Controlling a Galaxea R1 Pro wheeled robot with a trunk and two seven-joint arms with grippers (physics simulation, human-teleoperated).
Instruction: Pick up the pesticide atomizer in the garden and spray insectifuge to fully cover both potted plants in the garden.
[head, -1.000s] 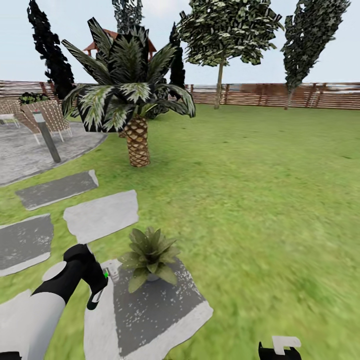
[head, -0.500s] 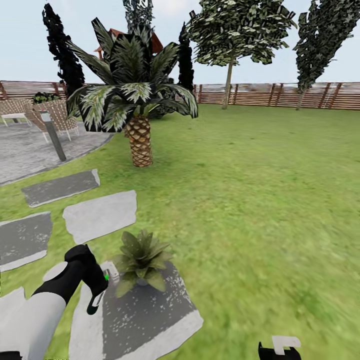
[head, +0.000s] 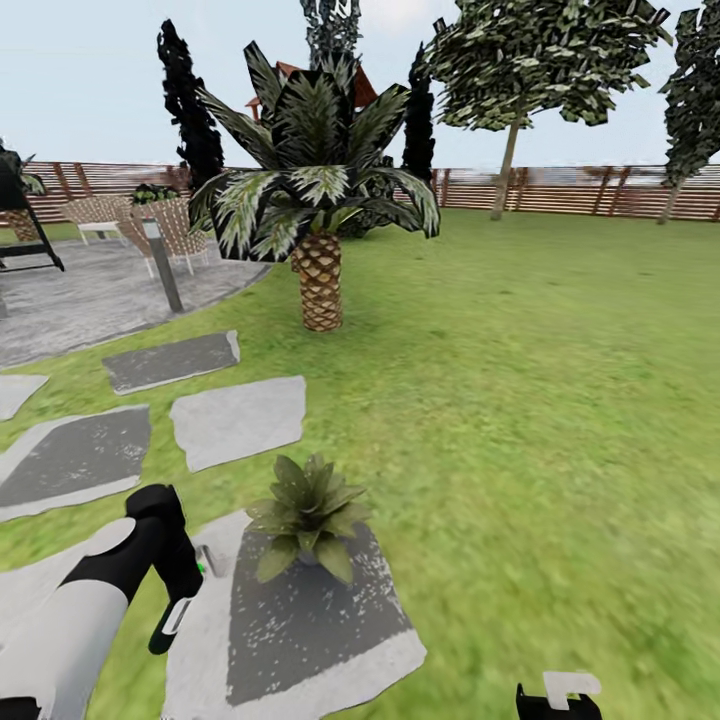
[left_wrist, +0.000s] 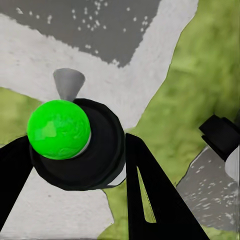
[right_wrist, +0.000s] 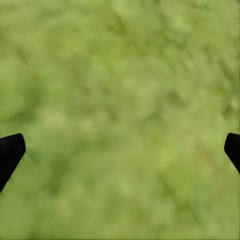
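The pesticide atomizer is hard to read. In the left wrist view it is seen end-on, a black round body with a bright green cap and a small grey cone nozzle, so its length is hidden. In the head view only a green speck and a pale nozzle show past the left gripper, which blocks the rest. There the nozzle is on the side toward the potted plant, with the long axis roughly vertical.

The left gripper's two black fingers close against the atomizer's sides, gripping it.

The plant sits on a grey stepping stone in the lawn, just beside the nozzle but apart from it.

The right gripper is cut off at the head view's lower edge; its wrist view shows two fingertips spread wide over bare grass.
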